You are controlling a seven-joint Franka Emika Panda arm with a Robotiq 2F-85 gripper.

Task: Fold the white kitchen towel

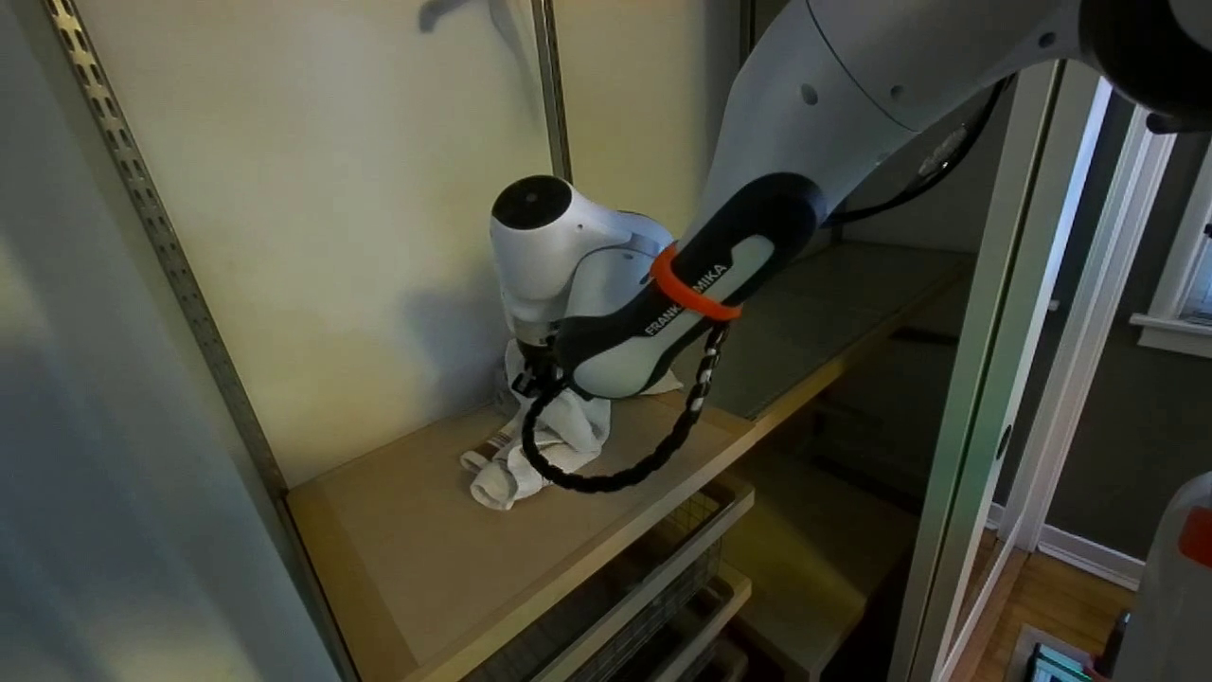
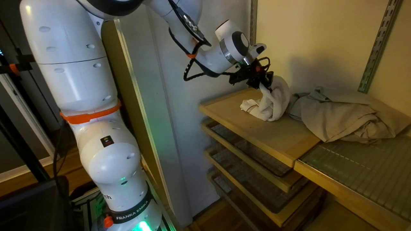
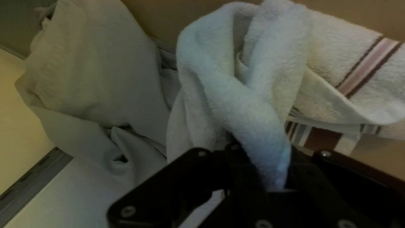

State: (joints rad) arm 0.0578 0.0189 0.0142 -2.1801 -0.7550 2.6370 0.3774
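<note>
The white towel [image 1: 568, 431] is bunched on the wooden shelf [image 1: 398, 540], with part of it raised up to the gripper. It also shows in an exterior view [image 2: 281, 99]. In the wrist view the towel [image 3: 215, 72] is twisted into thick folds, with brown and pinkish stripes at the right. My gripper [image 3: 265, 161] has a fold of the towel pinched between its dark fingers. In an exterior view the gripper [image 2: 266, 84] is just above the shelf, tilted, with towel hanging from it. In an exterior view the gripper [image 1: 535, 374] is partly hidden by the arm.
A crumpled grey cloth [image 2: 346, 112] lies beside the towel and also shows in the wrist view [image 3: 101, 69]. Wire drawers [image 2: 247, 146] sit under the shelf. A ribbed shelf [image 2: 362, 173] adjoins it. The back wall [image 1: 360, 237] rises close behind the towel.
</note>
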